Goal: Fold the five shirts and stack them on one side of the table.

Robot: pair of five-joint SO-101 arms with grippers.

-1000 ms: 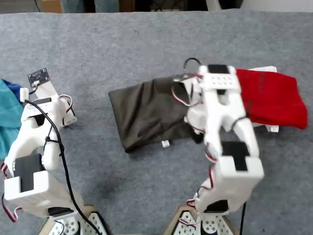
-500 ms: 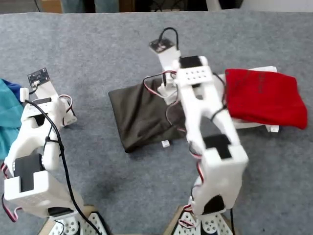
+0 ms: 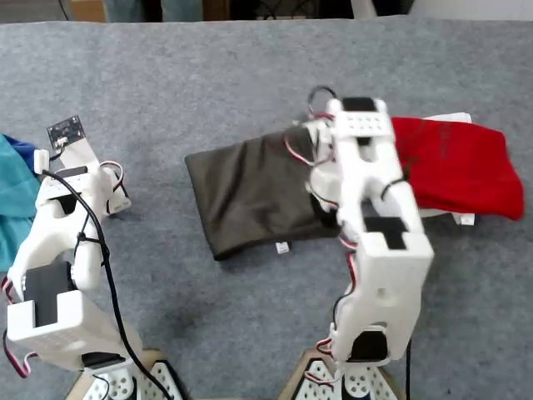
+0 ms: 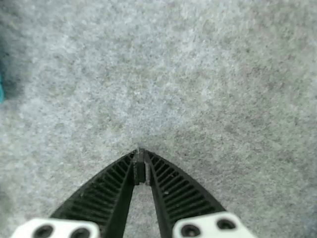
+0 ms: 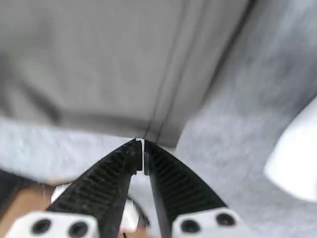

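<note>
Right pincer [image 5: 142,148]: closed tip to tip, nothing visibly held. Dark shirt [image 3: 250,192]: hem just ahead of its tips, red shirt [image 3: 458,167] beside. Left pincer [image 4: 140,166]: closed, empty. Advice: part jaws first, pinch hem squarely, fold without dragging.

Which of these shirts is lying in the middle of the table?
The dark brown shirt, flat at the centre. The red shirt lies to the right, the teal shirt at the left edge.
</note>
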